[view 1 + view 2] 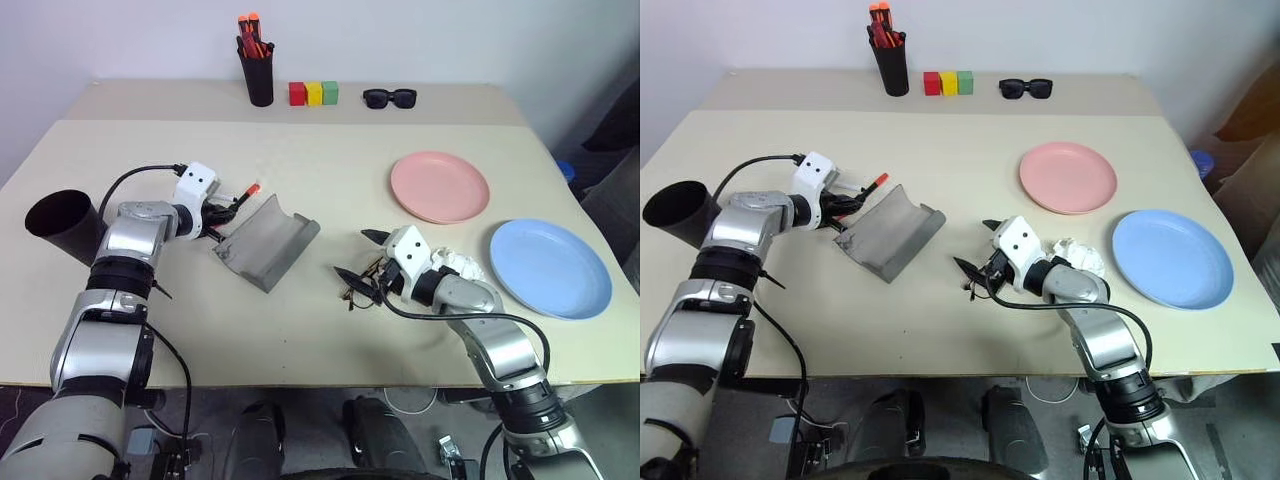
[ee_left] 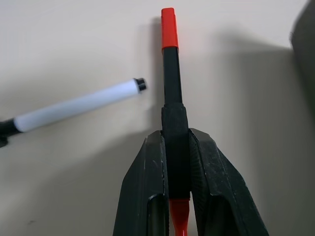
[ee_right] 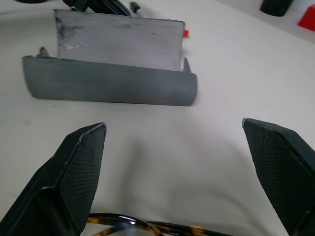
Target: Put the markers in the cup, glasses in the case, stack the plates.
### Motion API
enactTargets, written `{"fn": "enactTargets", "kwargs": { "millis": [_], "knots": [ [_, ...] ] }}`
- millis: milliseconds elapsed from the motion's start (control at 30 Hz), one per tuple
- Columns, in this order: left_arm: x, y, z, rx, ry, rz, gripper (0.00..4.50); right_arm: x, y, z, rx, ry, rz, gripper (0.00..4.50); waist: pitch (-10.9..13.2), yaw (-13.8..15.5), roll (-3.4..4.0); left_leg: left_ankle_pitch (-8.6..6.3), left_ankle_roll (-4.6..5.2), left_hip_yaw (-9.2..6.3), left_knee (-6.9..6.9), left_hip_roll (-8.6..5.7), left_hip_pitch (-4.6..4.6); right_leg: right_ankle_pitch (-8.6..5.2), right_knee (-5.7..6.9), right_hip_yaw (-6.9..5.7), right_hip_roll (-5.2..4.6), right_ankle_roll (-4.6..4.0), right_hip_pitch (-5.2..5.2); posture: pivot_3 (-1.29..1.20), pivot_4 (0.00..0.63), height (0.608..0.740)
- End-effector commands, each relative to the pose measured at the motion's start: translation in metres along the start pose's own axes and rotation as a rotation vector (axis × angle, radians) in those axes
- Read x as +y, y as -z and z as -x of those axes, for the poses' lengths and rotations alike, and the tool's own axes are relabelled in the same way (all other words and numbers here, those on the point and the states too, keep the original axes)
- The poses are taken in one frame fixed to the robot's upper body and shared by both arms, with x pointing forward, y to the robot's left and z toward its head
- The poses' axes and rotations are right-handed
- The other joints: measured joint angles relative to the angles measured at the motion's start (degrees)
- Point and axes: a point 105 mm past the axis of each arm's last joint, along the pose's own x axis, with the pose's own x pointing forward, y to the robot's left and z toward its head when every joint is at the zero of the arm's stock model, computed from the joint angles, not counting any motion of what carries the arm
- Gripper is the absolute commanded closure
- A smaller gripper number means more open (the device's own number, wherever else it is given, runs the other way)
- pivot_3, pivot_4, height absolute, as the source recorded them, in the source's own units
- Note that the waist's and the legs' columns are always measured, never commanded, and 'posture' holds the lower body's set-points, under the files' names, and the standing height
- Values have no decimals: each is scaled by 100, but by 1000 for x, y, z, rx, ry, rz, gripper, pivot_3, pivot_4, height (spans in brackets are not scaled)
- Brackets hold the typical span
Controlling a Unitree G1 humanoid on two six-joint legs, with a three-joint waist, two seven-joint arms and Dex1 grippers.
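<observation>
Gripping the black marker with the red cap point(image 2: 171, 98), the left gripper point(image 2: 177, 162) has its two fingers pressed against the barrel, a grip the left wrist view shows plainly while the head views give little more than the red tip poking out at centre left of the frame. That wrist view also shows the white marker point(image 2: 78, 107) lying loose on the table point(image 1: 330, 160) just beside the held one, not touching it. From the head camera, the open grey case point(image 1: 265, 240) sits left of centre, next to the left gripper, and the large black cup point(image 1: 62, 226) stands upright at the far left edge. The right gripper point(image 1: 362, 258), lower centre, has its jaws spread wide; the right wrist view shows the glasses point(image 3: 147, 227) at the base of the fingers, between them and untouched, with the case beyond. At right, the pink plate point(image 1: 440, 187) and the blue plate point(image 1: 550, 267) lie apart, unstacked. Along the top edge stand a smaller cup of orange-red pens point(image 1: 258, 68), three coloured blocks point(image 1: 313, 94) and black sunglasses point(image 1: 390, 98).
</observation>
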Motion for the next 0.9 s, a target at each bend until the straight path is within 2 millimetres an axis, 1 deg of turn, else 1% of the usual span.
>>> {"fn": "enactTargets", "kwargs": {
  "millis": [33,100,167,200,267,333,400,500,567,633,700,800,900],
  "knots": [
    [9,-54,16,-265,-97,-46,4494,-10,-25,-7,-95,74,67,0,1,-2,-1,0,0,0,0,1,-1,0,1,0,0,0,-1,0,150,722],
    [12,-80,29,-417,-176,-59,4494,-9,-32,-14,-135,95,68,0,1,0,-1,0,0,0,1,2,-1,1,2,0,0,1,-1,0,150,722],
    [15,-102,45,-565,-269,-21,4494,-7,-40,-19,-190,101,48,0,1,8,-2,0,0,0,0,2,-1,1,3,0,0,1,-1,0,150,722],
    [19,-114,58,-650,-349,-11,4494,-4,-44,-22,-221,89,34,0,1,13,-2,0,0,0,1,2,-1,1,4,0,0,2,-1,0,150,722],
    [23,-128,83,-785,-514,-10,4494,3,-51,-26,-270,38,-3,0,1,18,-2,0,-1,0,2,2,-1,2,5,1,-1,3,-1,0,150,722],
    [27,-132,108,-873,-679,-5,4494,13,-57,-29,-302,-43,-51,0,0,21,-1,0,-1,2,2,2,0,3,4,4,-1,6,0,0,150,722],
    [29,-126,134,-927,-844,2,4494,25,-61,-30,-325,-150,-104,0,0,16,-1,0,-1,2,2,2,1,4,6,5,-1,7,0,0,150,722],
    [27,-115,168,-964,-1058,-19,4494,33,-65,-33,-356,-225,-126,0,0,23,0,1,-1,2,3,4,4,5,8,4,0,7,2,0,150,722],
    [26,-103,190,-959,-1199,-42,4494,37,-61,-37,-342,-262,-137,0,-2,62,-3,1,-1,1,4,3,4,5,9,2,0,6,3,0,150,722],
    [28,-85,210,-930,-1327,-26,4494,46,-59,-41,-333,-318,-150,0,-3,84,-4,0,-1,2,6,3,5,6,8,2,0,6,5,0,150,722],
    [29,-75,220,-903,-1396,-12,4494,51,-58,-43,-331,-347,-162,0,-3,104,-4,0,-1,2,5,3,5,6,8,2,-1,6,5,0,150,722],
    [29,-61,233,-875,-1479,-1,4494,52,-59,-47,-335,-364,-170,0,-7,126,-11,1,-1,-1,7,3,5,6,9,-3,-1,5,7,0,150,722],
    [33,-48,234,-829,-1500,16,4494,52,-61,-49,-339,-376,-163,0,-10,120,-15,1,-1,0,8,2,5,6,8,-3,-2,5,9,0,150,722]
  ]
}}
